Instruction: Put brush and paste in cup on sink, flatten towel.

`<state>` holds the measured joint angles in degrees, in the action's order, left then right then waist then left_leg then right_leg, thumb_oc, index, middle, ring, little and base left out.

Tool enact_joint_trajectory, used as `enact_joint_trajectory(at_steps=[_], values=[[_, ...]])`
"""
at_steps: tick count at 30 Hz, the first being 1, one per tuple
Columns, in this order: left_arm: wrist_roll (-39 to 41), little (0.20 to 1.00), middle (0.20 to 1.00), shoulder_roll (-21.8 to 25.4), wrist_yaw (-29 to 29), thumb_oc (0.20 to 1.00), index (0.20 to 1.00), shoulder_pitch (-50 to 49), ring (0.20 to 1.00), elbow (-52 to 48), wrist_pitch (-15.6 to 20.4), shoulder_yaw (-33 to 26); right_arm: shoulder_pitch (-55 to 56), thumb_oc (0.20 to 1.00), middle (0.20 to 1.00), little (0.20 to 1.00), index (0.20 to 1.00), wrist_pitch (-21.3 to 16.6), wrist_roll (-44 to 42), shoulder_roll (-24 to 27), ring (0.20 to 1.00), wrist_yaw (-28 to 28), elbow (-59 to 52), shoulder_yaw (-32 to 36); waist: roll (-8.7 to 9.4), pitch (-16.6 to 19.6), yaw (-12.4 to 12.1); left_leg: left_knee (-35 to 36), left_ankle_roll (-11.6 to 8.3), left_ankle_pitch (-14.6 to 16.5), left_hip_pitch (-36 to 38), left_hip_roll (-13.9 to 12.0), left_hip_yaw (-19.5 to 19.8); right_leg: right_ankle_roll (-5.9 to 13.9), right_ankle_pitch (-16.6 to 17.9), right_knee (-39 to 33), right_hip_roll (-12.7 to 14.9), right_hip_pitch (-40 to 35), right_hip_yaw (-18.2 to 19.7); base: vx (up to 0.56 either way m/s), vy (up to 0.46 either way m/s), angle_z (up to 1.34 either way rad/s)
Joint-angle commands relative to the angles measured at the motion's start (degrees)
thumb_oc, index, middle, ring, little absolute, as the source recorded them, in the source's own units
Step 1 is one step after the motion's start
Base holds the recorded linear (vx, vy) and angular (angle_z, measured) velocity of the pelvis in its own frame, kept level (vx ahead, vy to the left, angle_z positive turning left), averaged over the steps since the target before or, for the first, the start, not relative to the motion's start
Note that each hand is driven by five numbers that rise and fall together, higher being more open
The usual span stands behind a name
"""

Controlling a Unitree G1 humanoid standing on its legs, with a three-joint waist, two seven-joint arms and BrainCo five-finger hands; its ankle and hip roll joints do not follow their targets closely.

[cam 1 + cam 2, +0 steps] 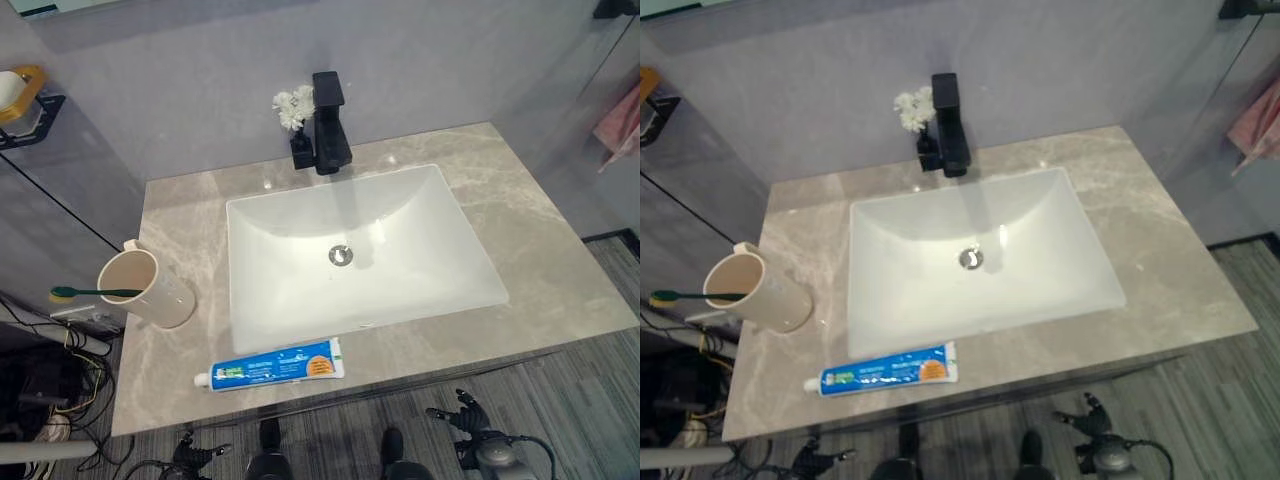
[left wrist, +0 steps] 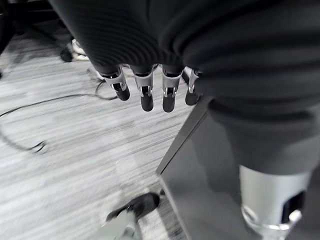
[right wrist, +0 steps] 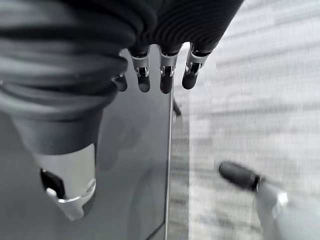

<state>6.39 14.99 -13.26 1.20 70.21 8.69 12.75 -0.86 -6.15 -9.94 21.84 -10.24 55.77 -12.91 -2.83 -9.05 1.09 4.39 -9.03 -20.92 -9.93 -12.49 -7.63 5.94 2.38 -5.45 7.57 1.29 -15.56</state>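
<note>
The table (image 1: 560, 270) is a grey marbled top, with the white sink (image 1: 400, 270) sunk in its middle and a black tap (image 1: 328, 125) at twelve o'clock on its back rim. A pink towel (image 1: 620, 125) hangs at about two o'clock, off past the table's edge, only partly in sight.

The cream cup (image 1: 160, 290) stands upright at nine o'clock from the sink, mouth up. The brush (image 1: 95, 293) has its handle inside the cup and its green head sticking out of the mouth. The paste (image 1: 272, 365) lies flat at seven o'clock, beside the sink's front rim.

The left robot hand (image 2: 145, 90) and the right robot hand (image 3: 162, 75) both hang low by the cabinet front, fingers loose and holding nothing.

Nothing looks begun yet. The next move probably calls for raising a robot hand to fetch the paste.
</note>
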Motion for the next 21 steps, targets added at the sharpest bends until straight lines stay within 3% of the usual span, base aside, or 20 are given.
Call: enact_joint_trajectory(at_steps=[1, 2, 8, 16, 21], values=[[0.6, 1.0, 1.0, 1.8, -0.4, 1.0, 1.0, 3.8, 1.0, -1.2, 1.1, 0.0, -1.7, 1.0, 1.0, 1.0, 1.0, -1.5, -0.3, 0.0, 1.0, -1.4, -1.8, 1.0, 2.42, -0.9, 1.8, -6.3, 1.61, 16.4, 4.0, 2.3, -6.7, 2.97, 0.9, 5.9, 4.3, 4.8, 0.6, -0.1, -0.097, 0.32], [0.3, 1.0, 1.0, 1.7, -0.2, 1.0, 1.0, 3.5, 1.0, -1.2, 1.2, 0.4, -1.3, 1.0, 1.0, 1.0, 1.0, -1.4, -0.3, 0.0, 1.0, -1.3, -2.1, 1.0, 2.2, -0.3, 2.3, -6.1, 1.86, 17.6, 4.8, 3.1, -7.0, 3.02, 1.2, 5.8, 4.3, 4.8, 0.5, -0.04, -0.05, 0.18], [-1.4, 1.0, 1.0, 1.1, 0.5, 1.0, 1.0, 2.2, 1.0, -1.5, 0.9, 2.0, -0.7, 1.0, 1.0, 1.0, 1.0, -1.2, -0.7, -1.3, 1.0, -1.6, 0.1, 1.4, 0.67, 1.9, 3.0, -2.8, 2.67, 17.1, 6.5, 4.2, -7.0, 3.19, 1.4, 4.8, 4.4, 3.3, 1.3, 0.04, 0.075, 0.31], [-5.1, 1.0, 1.0, 2.8, 0.8, 1.0, 1.0, 1.1, 1.0, -4.5, 1.6, 3.2, -1.4, 1.0, 1.0, 1.0, 1.0, -0.3, 2.8, -1.2, 1.0, 0.2, -0.7, -1.5, 1.18, 2.0, 1.5, -2.0, 3.61, 18.2, 7.8, 5.9, -6.5, 4.16, 2.9, 4.0, 6.5, 2.4, 1.7, -0.01, 0.074, 0.04], [-12.3, 1.0, 1.0, 10.0, 1.3, 1.0, 1.0, -4.9, 1.0, -19.0, 3.7, 5.2, -1.9, 1.0, 1.0, 1.0, 1.0, -0.2, 5.4, 0.3, 1.0, 0.6, 0.2, -1.8, 1.33, 1.0, -0.3, -1.2, 3.92, 17.9, 7.7, 6.4, -5.7, 4.85, 3.3, 4.5, 7.2, 3.0, 1.4, -0.01, 0.016, 0.0]])
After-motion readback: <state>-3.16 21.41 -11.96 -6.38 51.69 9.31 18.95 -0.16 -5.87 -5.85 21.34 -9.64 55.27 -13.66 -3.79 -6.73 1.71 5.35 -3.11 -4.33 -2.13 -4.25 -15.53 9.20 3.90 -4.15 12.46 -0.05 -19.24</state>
